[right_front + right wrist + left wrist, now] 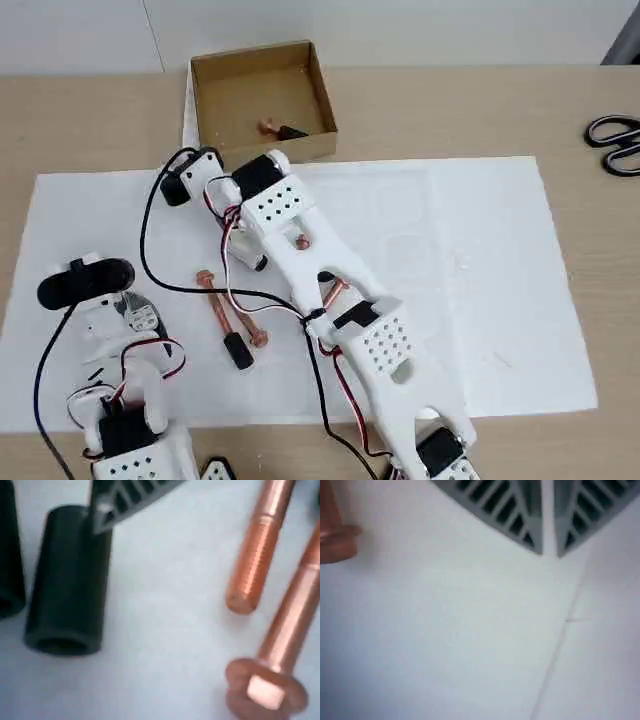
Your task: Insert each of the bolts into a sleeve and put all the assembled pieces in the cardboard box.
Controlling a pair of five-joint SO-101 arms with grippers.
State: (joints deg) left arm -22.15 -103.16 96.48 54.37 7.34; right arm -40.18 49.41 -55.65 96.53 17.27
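The cardboard box (325, 95) stands at the back with one bolt-and-sleeve piece (280, 130) inside. On the white paper lie a copper bolt (213, 303), a shorter bolt (252, 332) beside a black sleeve (238, 352), and a third bolt (335, 292) partly under an arm. My right gripper (107, 510) hangs low over a black sleeve (67, 585), with a second sleeve (10, 555) and two bolts (257, 545) (280, 645) beside it. My left gripper (548, 550) is shut on nothing just above the paper, near a bolt head (337, 542).
White paper (470, 280) covers the middle of the wooden table. Scissors (615, 143) lie at the far right edge. Black and red cables (160, 270) loop across the paper between the two arms.
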